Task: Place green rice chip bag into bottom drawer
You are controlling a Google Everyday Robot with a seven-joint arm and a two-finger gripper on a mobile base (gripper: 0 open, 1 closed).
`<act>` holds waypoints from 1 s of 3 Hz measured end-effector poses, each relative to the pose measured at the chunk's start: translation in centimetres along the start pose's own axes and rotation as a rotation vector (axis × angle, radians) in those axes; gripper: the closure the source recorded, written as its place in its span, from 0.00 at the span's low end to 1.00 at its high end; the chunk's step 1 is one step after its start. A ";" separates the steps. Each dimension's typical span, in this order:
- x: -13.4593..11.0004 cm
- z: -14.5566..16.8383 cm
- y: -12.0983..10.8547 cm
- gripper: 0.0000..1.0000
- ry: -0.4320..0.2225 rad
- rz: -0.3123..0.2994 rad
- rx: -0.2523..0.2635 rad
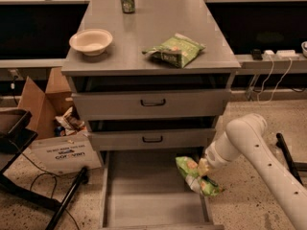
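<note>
We found the tool, clasping the green rice chip bag at the bottom drawer right wall, mostly hidden by it; the arm left our view lower right.

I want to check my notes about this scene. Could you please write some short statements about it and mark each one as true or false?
1. The gripper holds the green rice chip bag at the right side of the bottom drawer. True.
2. The bottom drawer is closed. False: it is pulled open and its floor is visible.
3. The bowl sits inside the bottom drawer. False: it stands on the cabinet top, at the left.
4. A paler green bag lies on the cabinet top. True.
</note>
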State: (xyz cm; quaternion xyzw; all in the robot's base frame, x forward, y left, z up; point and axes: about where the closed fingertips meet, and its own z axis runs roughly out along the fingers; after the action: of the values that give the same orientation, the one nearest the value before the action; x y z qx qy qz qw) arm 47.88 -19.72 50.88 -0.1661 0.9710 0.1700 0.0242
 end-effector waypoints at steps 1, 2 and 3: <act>0.0 7.3 -0.1 1.00 0.032 -0.103 0.047; -0.8 10.4 -0.3 1.00 0.045 -0.184 0.108; -2.6 13.3 -0.2 1.00 0.076 -0.241 0.135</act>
State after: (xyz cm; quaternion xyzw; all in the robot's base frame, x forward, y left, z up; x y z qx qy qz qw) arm 50.26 -14.60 38.54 -0.2860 0.9535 0.0936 0.0186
